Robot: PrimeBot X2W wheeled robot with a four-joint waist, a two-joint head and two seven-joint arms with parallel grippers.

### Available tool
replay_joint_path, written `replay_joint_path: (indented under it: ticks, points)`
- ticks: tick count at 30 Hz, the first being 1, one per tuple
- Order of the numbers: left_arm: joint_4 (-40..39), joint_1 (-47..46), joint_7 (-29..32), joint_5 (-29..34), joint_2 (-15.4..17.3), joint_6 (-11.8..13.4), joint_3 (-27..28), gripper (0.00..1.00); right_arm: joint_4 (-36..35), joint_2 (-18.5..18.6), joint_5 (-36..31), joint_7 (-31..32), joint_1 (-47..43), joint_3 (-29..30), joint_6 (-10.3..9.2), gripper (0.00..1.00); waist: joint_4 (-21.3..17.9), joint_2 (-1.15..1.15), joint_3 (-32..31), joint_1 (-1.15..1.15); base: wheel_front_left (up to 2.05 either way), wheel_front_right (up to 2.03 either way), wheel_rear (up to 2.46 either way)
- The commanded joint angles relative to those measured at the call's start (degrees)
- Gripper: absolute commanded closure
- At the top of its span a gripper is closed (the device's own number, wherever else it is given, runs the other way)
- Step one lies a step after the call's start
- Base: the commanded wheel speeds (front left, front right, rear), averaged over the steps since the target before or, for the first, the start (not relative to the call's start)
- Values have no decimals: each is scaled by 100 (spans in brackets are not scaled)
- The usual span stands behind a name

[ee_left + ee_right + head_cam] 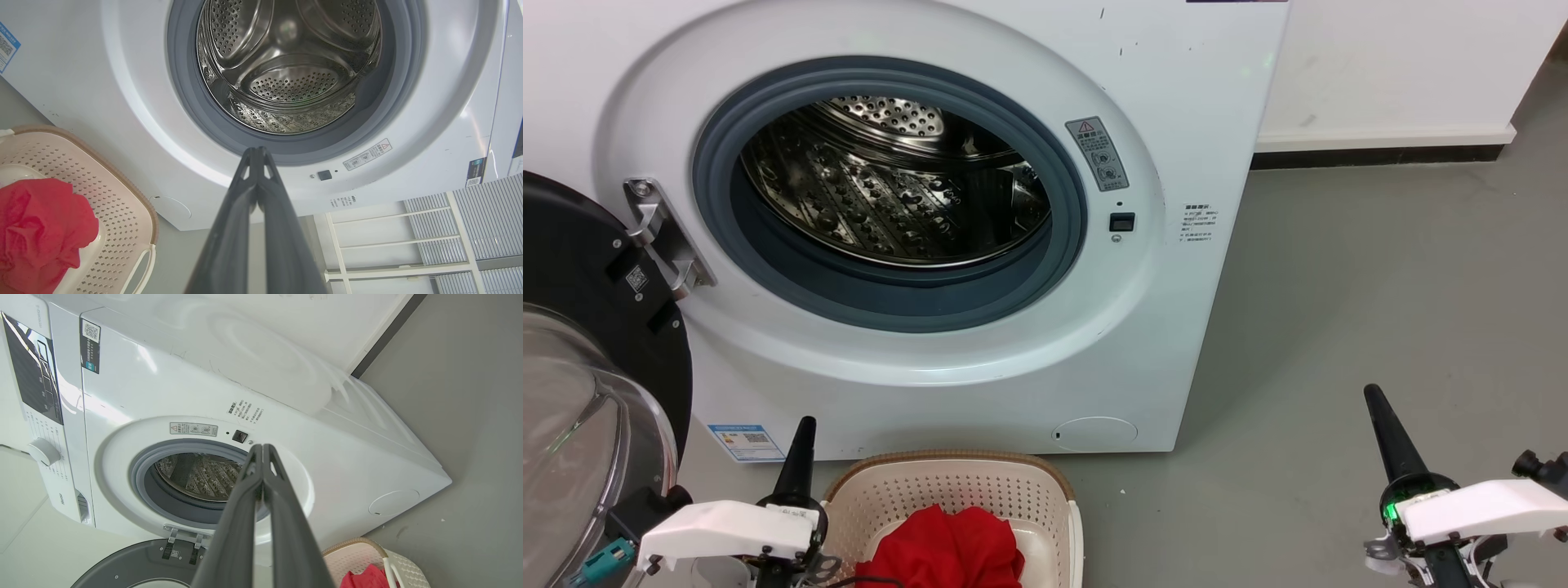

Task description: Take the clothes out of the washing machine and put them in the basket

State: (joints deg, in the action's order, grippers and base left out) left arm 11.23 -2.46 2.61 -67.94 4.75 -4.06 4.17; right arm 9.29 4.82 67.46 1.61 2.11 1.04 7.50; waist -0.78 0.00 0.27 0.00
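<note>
Item: red clothes [943,549] heaped in basket [947,459] at washer [980,392] foot, drum [890,196] looks empty; L claw [805,433] just beside basket, R claw [1380,412] well apart, both pinched together, empty.

This is looking like a laundry corner in a plain, simply finished room. A big white washing machine [1176,82] is standing directly on a smooth grey floor [1380,286], near a white wall [1405,57] that is carrying a dark skirting strip [1380,157]. A cream basket [947,459] is sitting on the floor just before the machine, holding red clothes [947,547].
</note>
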Motion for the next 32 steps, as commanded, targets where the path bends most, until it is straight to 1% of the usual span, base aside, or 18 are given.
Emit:
replay_joint_path:
  ticks: [1,32]
  points:
    - [-23,-139,27,-139,-4,-54,34,100,-3,31,166,27,130,24,0,100,2,0,0,0,0,0,0]
    - [184,-320,276,-1656,-127,-261,175,100,306,0,1833,199,332,210,-1,100,48,0,-5,0,0,0,0]
